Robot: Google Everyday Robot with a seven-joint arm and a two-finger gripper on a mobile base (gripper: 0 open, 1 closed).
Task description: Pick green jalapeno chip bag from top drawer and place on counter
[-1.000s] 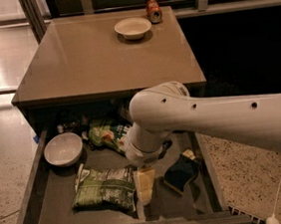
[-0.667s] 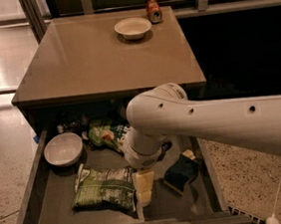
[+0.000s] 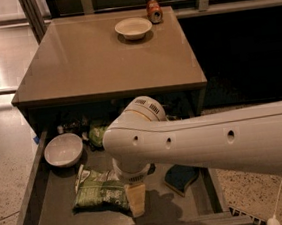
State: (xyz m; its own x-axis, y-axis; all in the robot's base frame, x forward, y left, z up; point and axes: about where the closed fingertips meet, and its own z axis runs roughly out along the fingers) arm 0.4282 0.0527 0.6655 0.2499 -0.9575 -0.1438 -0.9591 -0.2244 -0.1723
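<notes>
**Grasp Stage: End Effector at Bag Edge**

The worktop (image 3: 90, 64) overhangs the open top drawer (image 3: 56, 216). The green jalapeno chip bag (image 3: 99, 192) lies flat on the drawer floor. The end effector (image 3: 136, 204) sits low at its right edge, gripper open. Recommend pinching the crinkled edge, then lifting vertically.

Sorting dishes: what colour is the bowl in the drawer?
White, camera view; bowl lies left of the gripper in the drawer.
</notes>
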